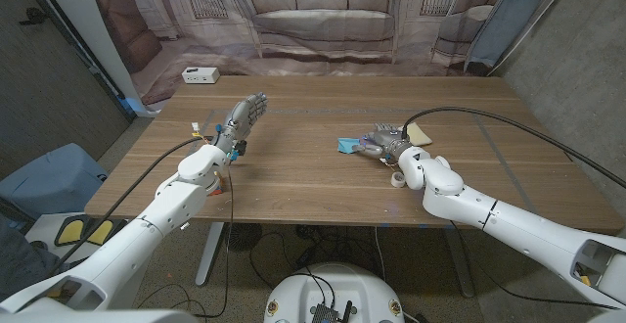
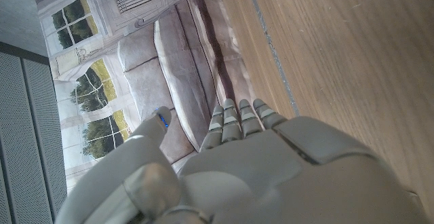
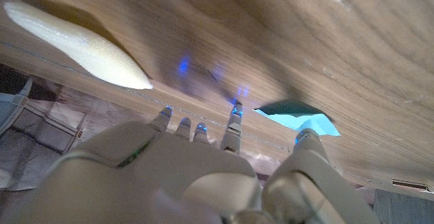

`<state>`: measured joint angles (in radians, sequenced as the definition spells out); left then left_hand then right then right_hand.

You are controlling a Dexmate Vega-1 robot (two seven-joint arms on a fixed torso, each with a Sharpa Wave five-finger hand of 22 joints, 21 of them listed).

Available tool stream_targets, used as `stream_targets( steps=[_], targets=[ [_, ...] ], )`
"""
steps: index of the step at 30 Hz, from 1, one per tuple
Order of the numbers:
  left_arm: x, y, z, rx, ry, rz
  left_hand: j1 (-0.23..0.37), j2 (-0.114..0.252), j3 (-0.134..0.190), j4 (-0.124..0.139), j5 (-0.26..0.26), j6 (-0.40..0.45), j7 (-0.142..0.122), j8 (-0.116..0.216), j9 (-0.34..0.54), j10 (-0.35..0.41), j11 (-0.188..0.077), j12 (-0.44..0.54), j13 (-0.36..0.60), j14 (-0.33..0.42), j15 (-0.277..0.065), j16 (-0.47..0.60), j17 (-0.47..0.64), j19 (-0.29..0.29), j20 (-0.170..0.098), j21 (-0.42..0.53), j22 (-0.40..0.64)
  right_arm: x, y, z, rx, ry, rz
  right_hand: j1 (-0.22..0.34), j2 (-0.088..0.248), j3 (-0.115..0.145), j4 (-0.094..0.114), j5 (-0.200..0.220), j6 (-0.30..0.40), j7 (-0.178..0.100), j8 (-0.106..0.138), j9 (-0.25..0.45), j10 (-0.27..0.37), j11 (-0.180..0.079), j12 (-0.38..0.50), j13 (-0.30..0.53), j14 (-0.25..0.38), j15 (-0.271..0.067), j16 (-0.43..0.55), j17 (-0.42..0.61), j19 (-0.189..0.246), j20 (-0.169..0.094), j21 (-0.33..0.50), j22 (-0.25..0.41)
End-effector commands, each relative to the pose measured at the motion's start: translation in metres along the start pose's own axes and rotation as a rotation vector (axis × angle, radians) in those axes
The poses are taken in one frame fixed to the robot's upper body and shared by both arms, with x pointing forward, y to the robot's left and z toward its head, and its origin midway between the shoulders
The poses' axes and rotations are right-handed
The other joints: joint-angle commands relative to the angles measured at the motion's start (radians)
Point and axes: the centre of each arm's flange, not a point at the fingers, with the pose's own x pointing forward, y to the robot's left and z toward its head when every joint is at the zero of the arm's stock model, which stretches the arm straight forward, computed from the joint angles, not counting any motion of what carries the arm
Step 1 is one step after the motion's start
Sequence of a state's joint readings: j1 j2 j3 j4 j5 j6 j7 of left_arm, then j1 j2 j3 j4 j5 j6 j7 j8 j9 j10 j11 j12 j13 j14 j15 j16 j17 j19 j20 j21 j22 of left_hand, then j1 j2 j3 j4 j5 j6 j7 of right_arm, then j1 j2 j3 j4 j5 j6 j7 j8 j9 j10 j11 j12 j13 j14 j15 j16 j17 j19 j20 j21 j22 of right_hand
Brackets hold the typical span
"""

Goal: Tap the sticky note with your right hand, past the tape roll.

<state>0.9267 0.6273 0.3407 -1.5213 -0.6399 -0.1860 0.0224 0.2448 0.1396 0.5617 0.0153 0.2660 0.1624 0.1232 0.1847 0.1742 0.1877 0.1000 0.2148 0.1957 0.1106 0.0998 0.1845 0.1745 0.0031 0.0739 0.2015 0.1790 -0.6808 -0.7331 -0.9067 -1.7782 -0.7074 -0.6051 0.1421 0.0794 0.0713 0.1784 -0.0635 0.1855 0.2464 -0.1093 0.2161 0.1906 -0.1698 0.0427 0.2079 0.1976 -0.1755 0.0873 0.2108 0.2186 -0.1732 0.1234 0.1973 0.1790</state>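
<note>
A blue sticky note (image 1: pixel 346 145) lies on the wooden table (image 1: pixel 293 171), right of centre. My right hand (image 1: pixel 384 143) reaches over it from the right with fingers spread, fingertips at the note's edge and nothing held. In the right wrist view the note (image 3: pixel 299 116) peeks out beside the thumb, partly covered by the right hand (image 3: pixel 196 176); whether they touch I cannot tell. A small white tape roll (image 1: pixel 397 179) sits near the right wrist, on the near side. My left hand (image 1: pixel 245 119) is raised over the table's left part, fingers straight and together, empty; the left wrist view shows its palm side.
A pale yellow flat object (image 1: pixel 419 132) (image 3: pixel 81 41) lies just behind the right hand. A white box (image 1: pixel 200 74) stands at the table's far left edge. A printed sofa backdrop (image 1: pixel 323 20) hangs behind the table. A blue seat (image 1: pixel 49 176) stands off the left side.
</note>
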Motion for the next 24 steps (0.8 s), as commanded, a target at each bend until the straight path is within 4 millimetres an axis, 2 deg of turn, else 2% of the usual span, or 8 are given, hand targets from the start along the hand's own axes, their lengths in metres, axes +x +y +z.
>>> stream_targets(
  steps=[1,11,16,20,21,23,24],
  targets=[
    [-0.0016,0.0002,-0.0013,-0.005,-0.001,0.003,-0.006,0.004,0.005,-0.002,0.000,0.002,-0.004,0.000,0.005,0.004,-0.002,-0.003,0.002,0.005,0.002,0.000,0.002,-0.001,0.007,-0.001,0.002,-0.0033,-0.0044,0.0052,0.008,-0.029,-0.027,-0.001,-0.010,0.000,-0.005,0.007,-0.009,0.002,-0.008,0.004,-0.154,0.002,0.010,0.003,-0.234,-0.005,0.009,0.001,-0.192,-0.007,0.008,0.003],
    [-0.0005,0.0004,-0.0017,-0.005,-0.001,-0.004,-0.009,0.004,0.008,-0.004,-0.001,0.002,-0.004,0.000,0.005,0.005,-0.006,-0.002,0.002,0.005,0.002,0.000,0.002,-0.001,0.007,0.000,0.002,-0.0083,-0.0078,0.0070,0.026,-0.046,-0.056,0.004,-0.009,0.004,-0.010,0.008,-0.095,0.006,-0.039,0.003,-0.150,0.008,0.009,0.003,-0.224,-0.002,0.011,0.000,-0.177,-0.008,0.012,0.002],
    [0.0001,0.0008,-0.0010,-0.003,-0.003,-0.007,-0.010,0.004,0.009,-0.005,-0.001,0.003,-0.004,0.001,0.005,0.003,-0.004,-0.003,0.003,0.005,0.001,0.000,0.002,-0.001,0.007,0.000,0.002,-0.0114,-0.0094,0.0057,0.064,-0.069,-0.088,0.006,-0.009,0.004,-0.012,0.008,-0.117,0.002,-0.041,0.003,-0.142,0.012,0.011,0.003,-0.218,-0.002,0.012,-0.001,-0.167,-0.002,0.015,0.002],
    [-0.0001,0.0010,-0.0008,-0.001,-0.002,-0.009,-0.011,0.004,0.010,-0.006,-0.001,0.003,-0.004,0.001,0.005,0.003,-0.005,-0.003,0.003,0.005,0.000,0.000,0.002,-0.001,0.007,0.000,0.002,-0.0131,-0.0099,0.0053,0.074,-0.081,-0.111,0.014,-0.009,0.009,-0.020,0.008,-0.218,-0.007,-0.051,0.002,-0.109,0.019,0.019,0.003,-0.192,-0.004,0.017,-0.003,-0.136,0.004,0.021,0.002],
    [-0.0002,0.0011,-0.0008,-0.002,-0.001,-0.009,-0.011,0.004,0.010,-0.007,-0.001,0.003,-0.004,0.001,0.005,0.004,-0.004,-0.003,0.003,0.005,0.001,0.000,0.002,-0.001,0.007,0.000,0.002,-0.0131,-0.0103,0.0055,0.072,-0.077,-0.103,0.017,-0.010,0.010,-0.024,0.007,-0.278,0.012,-0.052,0.001,-0.107,0.020,0.016,0.003,-0.191,-0.003,0.015,-0.004,-0.132,0.004,0.020,0.002],
    [-0.0004,0.0013,-0.0007,0.001,0.000,-0.010,-0.011,0.004,0.011,-0.007,-0.001,0.003,-0.004,0.001,0.005,0.005,-0.004,-0.002,0.003,0.005,0.001,0.000,0.002,-0.001,0.007,0.000,0.002,-0.0129,-0.0107,0.0054,0.077,-0.080,-0.101,0.010,-0.015,0.007,-0.025,0.005,-0.435,0.065,-0.051,0.001,-0.131,0.042,0.001,0.004,-0.201,-0.002,0.007,-0.003,-0.135,0.001,0.012,0.002],
    [-0.0005,0.0014,-0.0005,0.002,0.000,-0.011,-0.011,0.004,0.011,-0.007,-0.001,0.004,-0.004,0.001,0.005,0.004,-0.004,-0.003,0.003,0.005,0.000,0.000,0.002,-0.001,0.007,0.000,0.002,-0.0128,-0.0106,0.0052,0.078,-0.083,-0.104,0.010,-0.014,0.007,-0.026,0.005,-0.462,0.071,-0.053,0.001,-0.136,0.042,-0.001,0.004,-0.204,-0.002,0.005,-0.003,-0.136,0.000,0.011,0.002]
  ],
)
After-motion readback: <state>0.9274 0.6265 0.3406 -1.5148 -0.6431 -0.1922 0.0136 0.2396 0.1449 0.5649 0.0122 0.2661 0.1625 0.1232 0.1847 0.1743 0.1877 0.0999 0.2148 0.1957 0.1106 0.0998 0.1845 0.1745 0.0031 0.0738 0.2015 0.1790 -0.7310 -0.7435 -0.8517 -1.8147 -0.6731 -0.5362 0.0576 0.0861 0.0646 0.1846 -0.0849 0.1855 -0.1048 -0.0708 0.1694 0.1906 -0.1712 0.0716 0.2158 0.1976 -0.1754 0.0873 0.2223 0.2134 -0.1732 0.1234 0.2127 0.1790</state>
